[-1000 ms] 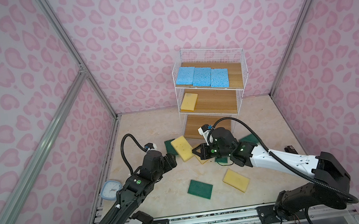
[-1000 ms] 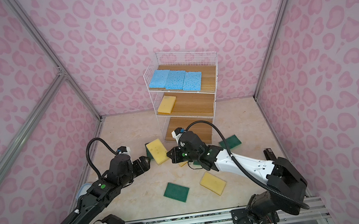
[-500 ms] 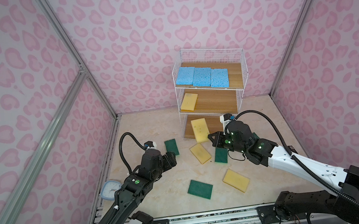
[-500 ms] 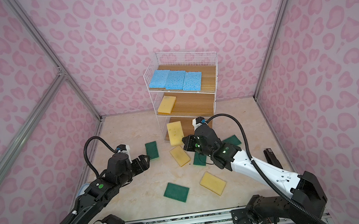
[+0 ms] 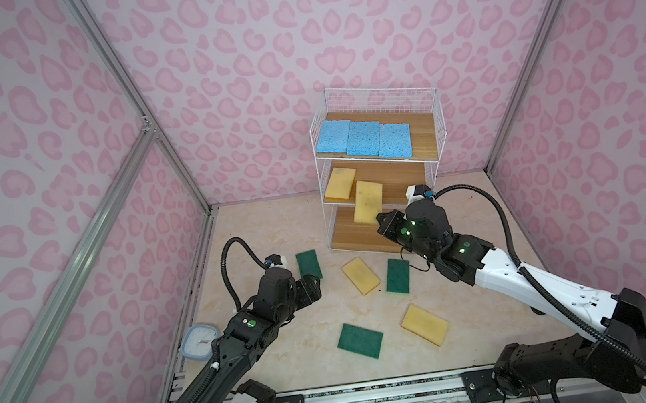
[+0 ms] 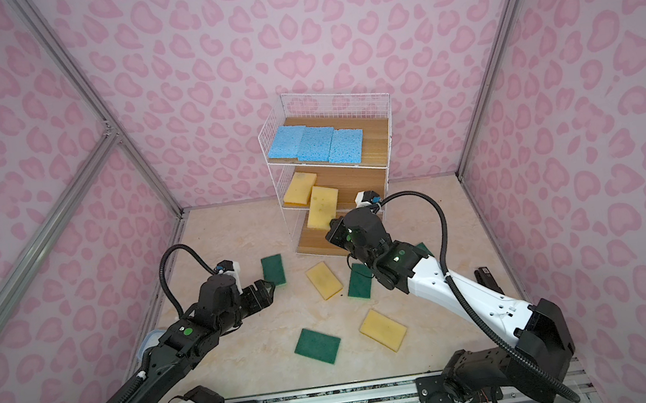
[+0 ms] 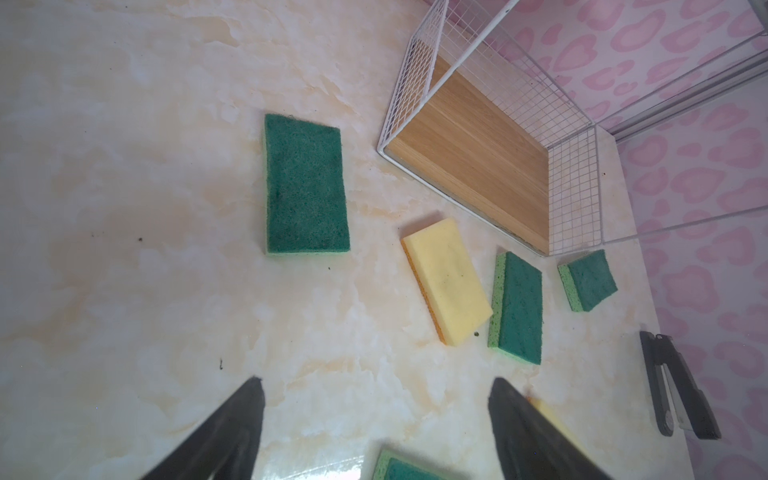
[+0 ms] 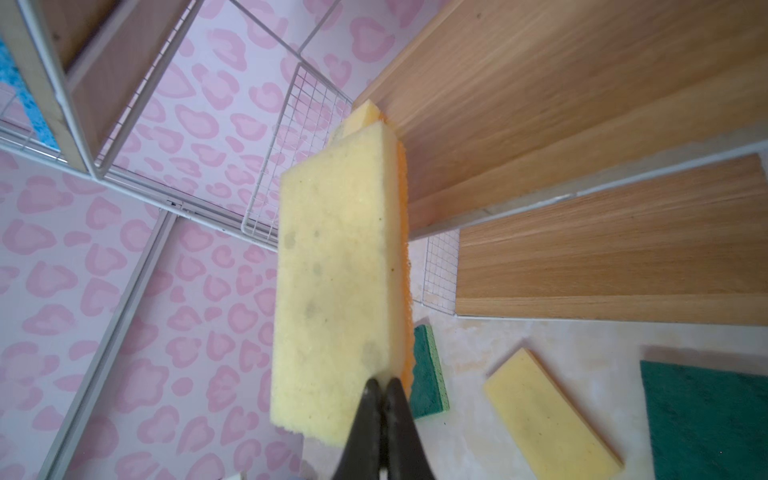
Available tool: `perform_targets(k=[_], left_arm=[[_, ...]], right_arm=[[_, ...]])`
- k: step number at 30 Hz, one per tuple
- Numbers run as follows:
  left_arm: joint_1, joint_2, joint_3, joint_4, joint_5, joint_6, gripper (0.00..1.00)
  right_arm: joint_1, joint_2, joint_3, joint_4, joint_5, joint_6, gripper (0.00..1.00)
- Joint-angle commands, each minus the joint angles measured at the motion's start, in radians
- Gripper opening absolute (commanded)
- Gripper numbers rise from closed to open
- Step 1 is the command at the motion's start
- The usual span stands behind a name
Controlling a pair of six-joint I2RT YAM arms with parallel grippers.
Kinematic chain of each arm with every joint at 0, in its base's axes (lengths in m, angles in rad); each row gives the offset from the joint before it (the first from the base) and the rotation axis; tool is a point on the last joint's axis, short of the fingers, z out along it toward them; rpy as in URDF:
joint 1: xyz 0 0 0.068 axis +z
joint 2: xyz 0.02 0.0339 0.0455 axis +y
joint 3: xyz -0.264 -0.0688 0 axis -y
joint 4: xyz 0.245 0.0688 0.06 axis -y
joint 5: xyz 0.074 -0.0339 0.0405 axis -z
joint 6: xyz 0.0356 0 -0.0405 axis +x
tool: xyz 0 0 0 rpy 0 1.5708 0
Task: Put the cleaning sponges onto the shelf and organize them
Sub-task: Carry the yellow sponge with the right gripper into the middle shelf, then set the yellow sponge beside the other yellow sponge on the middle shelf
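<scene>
Overhead stereo pair plus wrist close-ups

- The shelf stands on the pale marbled floor, near the back wall.
- Top board: three blue sponges lie side by side, toward its left.
- Middle board: one yellow sponge lies at the left end.
- Floor: four green sponges and two yellow floor sponges lie scattered; a black tool lies near the wall.
</scene>
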Motion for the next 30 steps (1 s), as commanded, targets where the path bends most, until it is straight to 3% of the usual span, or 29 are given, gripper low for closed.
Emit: perform_targets(k=[1, 11, 23, 30], left_arm=[[0.002, -0.001, -0.009, 0.036, 0.018, 0.012, 0.86], [0.002, -0.014, -0.034, 0.044, 0.033, 0.019, 0.86], [0.003, 0.001, -0.039, 0.05, 0.046, 0.026, 0.86], [0.007, 0.012, -0.034, 0.05, 0.047, 0.031, 0.86]], right_arm=[[-0.011, 0.045, 0.044, 0.022, 0.055, 0.036, 0.06], [-0.072, 0.182, 0.199, -0.048, 0.061, 0.051, 0.06], [-0.093, 0.309, 0.39, -0.189, 0.061, -0.019, 0.07], [-0.096, 0.316, 0.417, -0.247, 0.105, -0.024, 0.07]])
